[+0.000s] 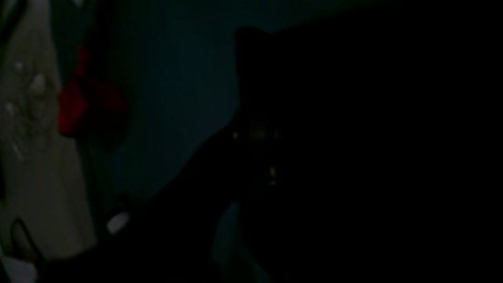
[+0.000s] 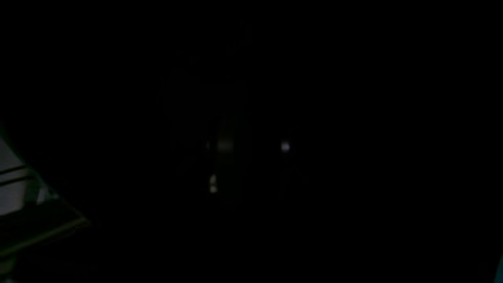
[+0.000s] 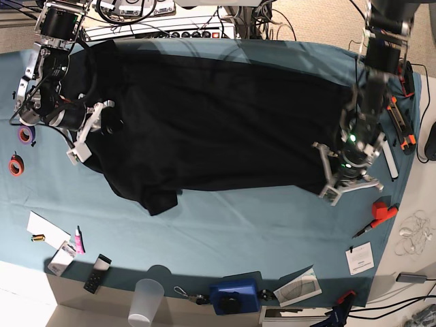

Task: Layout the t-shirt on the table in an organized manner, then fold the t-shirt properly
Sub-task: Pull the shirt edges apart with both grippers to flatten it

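The black t-shirt (image 3: pixel 218 116) lies spread wide over the back half of the teal table (image 3: pixel 238 225), with a point of cloth hanging toward the front at the lower left. My left gripper (image 3: pixel 332 184) sits at the shirt's right edge, shut on the cloth there. Dark t-shirt cloth (image 1: pixel 353 157) fills most of the left wrist view, beside a strip of teal table (image 1: pixel 177 98). My right gripper (image 3: pixel 95 129) hovers over the bunched left end of the shirt. The right wrist view is almost black, and I cannot make out how those jaws stand.
A purple tape roll (image 3: pixel 26 135) and an orange one (image 3: pixel 15 165) lie at the left edge. A plastic cup (image 3: pixel 146 300), a blue box (image 3: pixel 235 296) and paper cards line the front. A red tool (image 3: pixel 383 211) and an orange tool (image 3: pixel 398 122) lie at the right.
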You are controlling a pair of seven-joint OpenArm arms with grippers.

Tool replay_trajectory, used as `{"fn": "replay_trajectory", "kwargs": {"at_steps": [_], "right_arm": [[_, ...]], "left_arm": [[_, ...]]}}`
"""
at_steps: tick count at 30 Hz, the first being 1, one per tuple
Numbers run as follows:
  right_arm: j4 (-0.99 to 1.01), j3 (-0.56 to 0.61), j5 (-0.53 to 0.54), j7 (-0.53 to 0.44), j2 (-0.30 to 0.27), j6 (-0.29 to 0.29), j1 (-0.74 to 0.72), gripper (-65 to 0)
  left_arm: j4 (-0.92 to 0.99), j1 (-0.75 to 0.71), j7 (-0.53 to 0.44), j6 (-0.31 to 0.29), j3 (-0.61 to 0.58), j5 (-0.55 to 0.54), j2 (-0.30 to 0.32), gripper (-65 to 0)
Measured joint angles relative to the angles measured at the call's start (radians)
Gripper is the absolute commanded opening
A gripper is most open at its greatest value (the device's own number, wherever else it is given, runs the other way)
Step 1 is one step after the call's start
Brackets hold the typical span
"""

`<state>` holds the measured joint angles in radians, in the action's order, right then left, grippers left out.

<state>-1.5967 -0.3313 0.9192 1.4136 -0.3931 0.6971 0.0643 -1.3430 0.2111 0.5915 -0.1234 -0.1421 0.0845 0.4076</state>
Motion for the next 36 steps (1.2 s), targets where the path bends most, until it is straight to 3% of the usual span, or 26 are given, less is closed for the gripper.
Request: {"fn": "replay_trajectory", "kwargs": {"at_steps": [5, 8, 11, 15, 17, 19, 23, 29, 33, 36], "right_arm": [[0.000, -0.006, -0.002, -0.002, 0.000, 0.000, 0.048, -51.6], [0.000, -0.040, -0.002, -0.001, 0.000, 0.000, 0.086, -51.6], [0.000, -0.085, 0.012, -0.018, 0.000, 0.000, 0.106, -51.6], [0.000, -0.137, 0.145, -0.020, 0.000, 0.000, 0.079, -51.6], [0.000, -0.155, 0.162, -0.019, 0.000, 0.000, 0.058, -51.4], [0.000, -0.160, 0.166, -0.019, 0.000, 0.000, 0.032, -47.5], [0.000, -0.160, 0.167, -0.017, 0.000, 0.000, -0.035, -37.3], [0.000, -0.160, 0.097, -0.016, 0.000, 0.000, -0.116, -37.3], [0.002, -0.159, -0.085, -0.106, 0.000, 0.000, -0.221, -37.3], [0.002, -0.117, -0.219, -0.154, -0.004, 0.000, -0.287, -37.4]], "left_arm": [[0.019, 0.037, 0.001, 0.063, 0.000, 0.001, 0.000, -65.0], [0.018, 0.058, 0.005, 0.063, 0.000, 0.000, 0.000, -65.0], [0.018, 0.063, 0.035, 0.021, 0.000, -0.047, 0.001, -65.0], [0.018, 0.037, 0.045, 0.014, 0.000, -0.068, 0.002, -64.0], [0.018, 0.035, 0.074, 0.017, 0.000, -0.069, 0.002, -50.3], [0.018, 0.048, 0.110, 0.019, 0.001, -0.067, 0.003, -41.4], [-0.021, 0.049, 0.180, 0.017, 0.001, -0.089, 0.003, -40.9], [-0.203, 0.052, 0.220, 0.036, 0.000, -0.157, 0.003, -40.9], [-0.372, 0.051, 0.336, 0.034, 0.001, -0.148, 0.003, -40.9], [-0.467, 0.040, 0.359, 0.029, 0.038, -0.132, 0.001, -40.9]]}}
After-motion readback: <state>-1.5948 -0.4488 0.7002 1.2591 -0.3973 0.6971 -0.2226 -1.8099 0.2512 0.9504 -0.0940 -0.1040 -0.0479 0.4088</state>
